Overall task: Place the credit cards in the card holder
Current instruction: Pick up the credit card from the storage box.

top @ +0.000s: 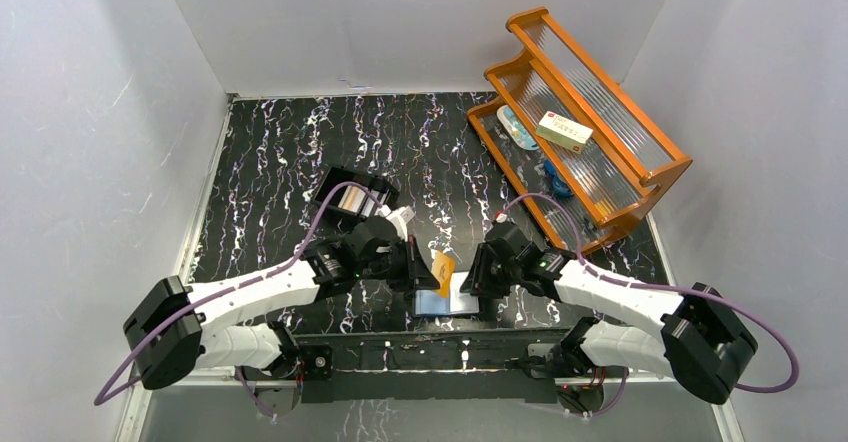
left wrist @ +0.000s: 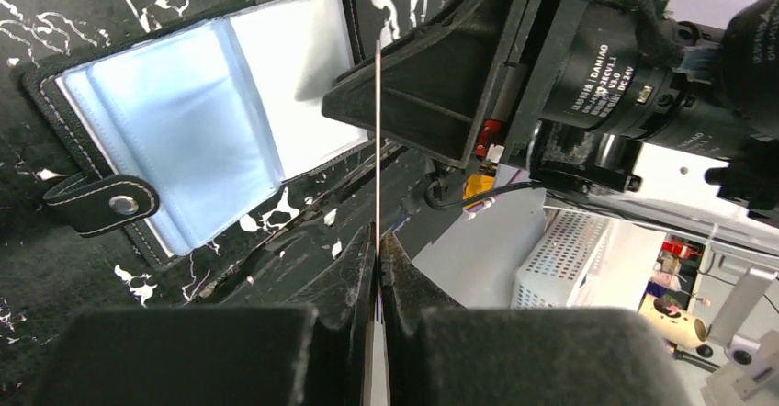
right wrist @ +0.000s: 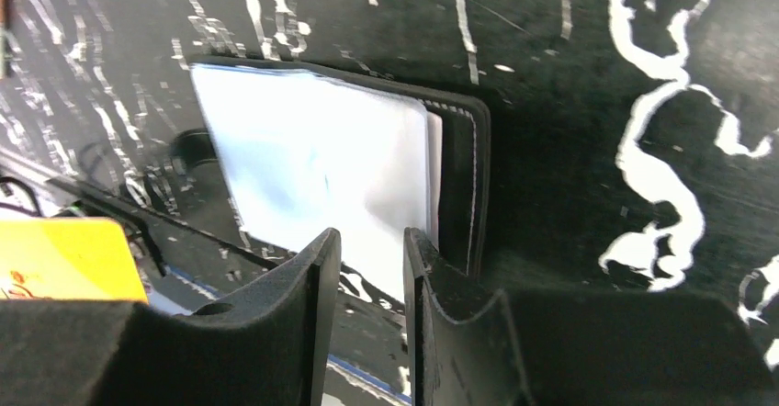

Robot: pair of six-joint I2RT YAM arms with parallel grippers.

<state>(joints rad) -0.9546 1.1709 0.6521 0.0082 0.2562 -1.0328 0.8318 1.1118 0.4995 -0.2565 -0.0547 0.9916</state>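
Left wrist: card (left wrist: 378, 149) edge-on, just beside card holder's (left wrist: 184, 112) rim.

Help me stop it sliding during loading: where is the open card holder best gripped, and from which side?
Likely the stitched black cover rim of the card holder by the right gripper, coming from the right. It lies flat and open, its clear sleeves look floppy, and the left gripper holds a credit card on the left.

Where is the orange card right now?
The thin orange plastic card is pinched in the left gripper, near-centre in the top view, next to the open black folding card holder.
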